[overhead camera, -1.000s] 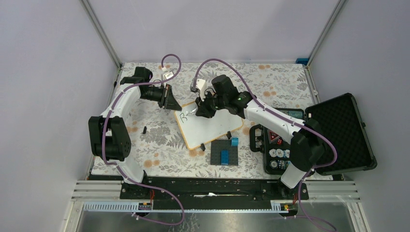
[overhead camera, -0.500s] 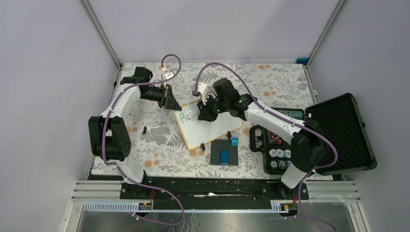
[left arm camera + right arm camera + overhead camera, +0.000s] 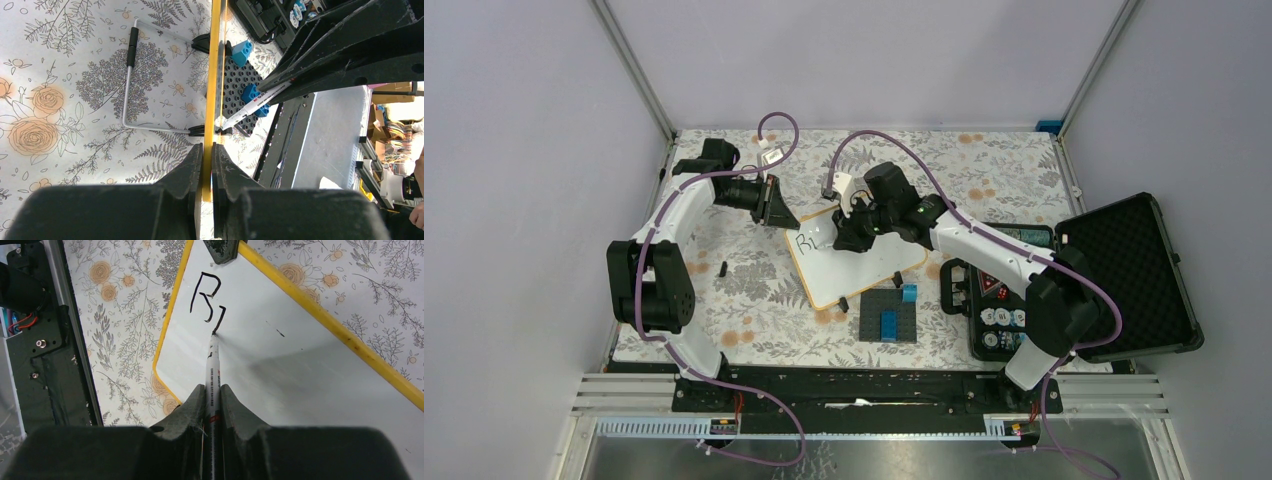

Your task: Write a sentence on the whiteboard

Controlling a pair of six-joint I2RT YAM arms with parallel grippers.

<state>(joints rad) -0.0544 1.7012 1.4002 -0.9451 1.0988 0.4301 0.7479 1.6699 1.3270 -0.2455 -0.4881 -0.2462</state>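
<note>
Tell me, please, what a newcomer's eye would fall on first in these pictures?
The right gripper presses a marker to the whiteboard at mid-table, where the sentence is only an R and one stroke. The left gripper pinches the board's frame at its far-left corner. At the table's right edge lies an open black case.

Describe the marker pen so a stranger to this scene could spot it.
On the flower-patterned table, find the yellow-framed white rectangular board. Near its left corner the right pincer is shut on a slim white marker pen, tip touching the board by dark handwritten strokes. Thin, white and red-printed, it stands out between the black fingers.
</note>
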